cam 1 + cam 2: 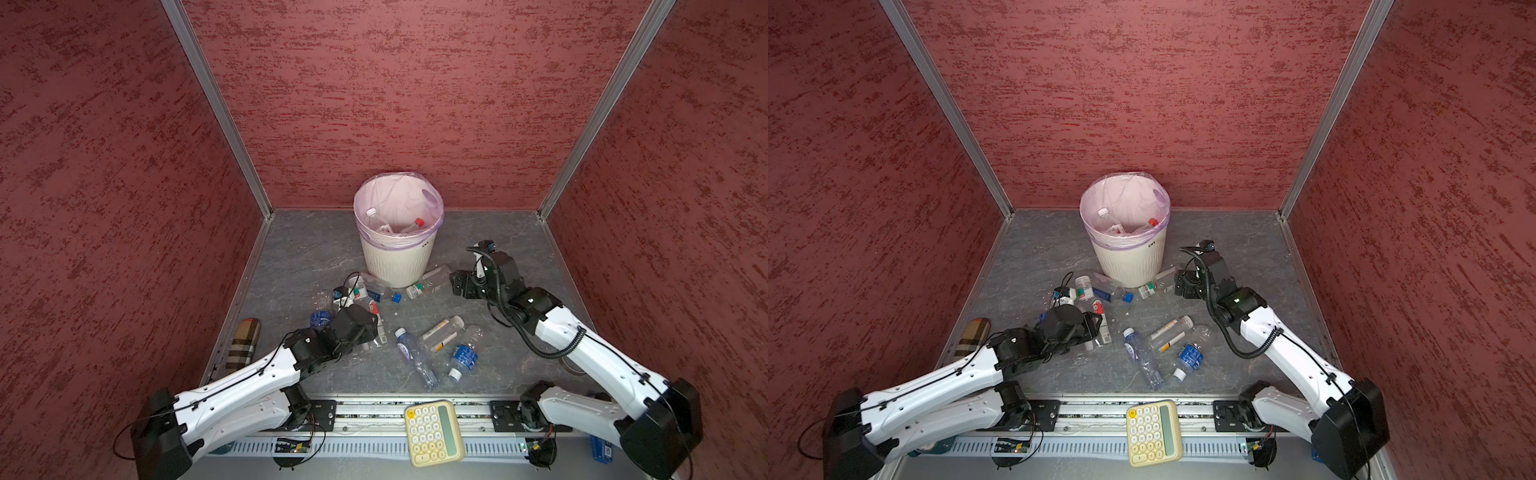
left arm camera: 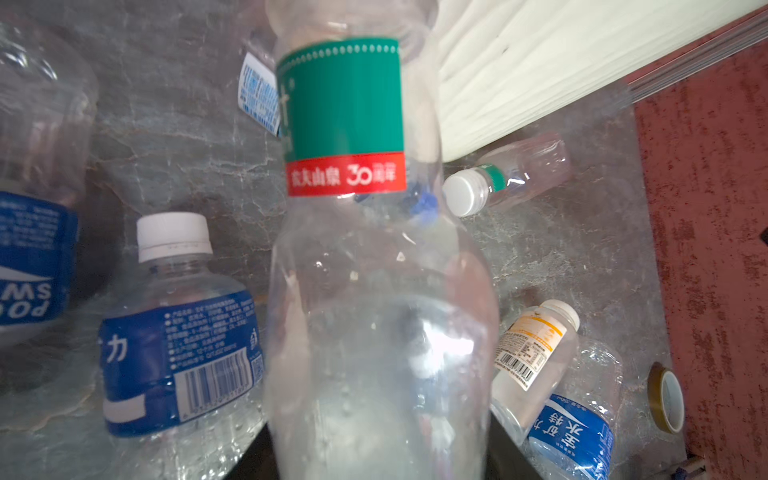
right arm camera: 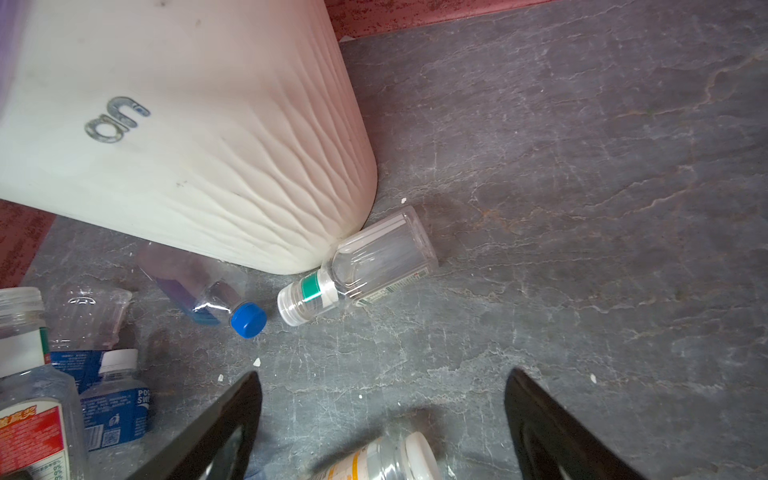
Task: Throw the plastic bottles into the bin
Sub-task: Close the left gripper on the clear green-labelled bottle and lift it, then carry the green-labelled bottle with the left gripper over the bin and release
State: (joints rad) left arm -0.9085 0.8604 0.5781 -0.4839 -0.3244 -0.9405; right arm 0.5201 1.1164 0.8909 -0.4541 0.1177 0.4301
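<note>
My left gripper (image 2: 380, 457) is shut on a clear plastic bottle with a green and red label (image 2: 345, 124). In both top views that gripper (image 1: 375, 329) (image 1: 1096, 328) is low over the floor in front of the bin (image 1: 398, 232) (image 1: 1125, 232), and the held bottle (image 1: 372, 308) points toward the bin. Some bottles lie inside the bin. My right gripper (image 3: 382, 399) (image 1: 457, 283) is open with nothing between its fingers. It is near a clear bottle with a green band and white cap (image 3: 365, 266) (image 1: 428, 284) that leans on the bin's base.
Loose bottles lie on the grey floor: a blue-capped one (image 1: 380, 289), a purple-labelled one (image 1: 415, 357), a yellow-labelled one (image 1: 440, 332) and a blue-labelled one (image 1: 464, 353). A tape roll (image 2: 667, 397) lies by the right wall. A calculator (image 1: 432, 432) rests on the front rail.
</note>
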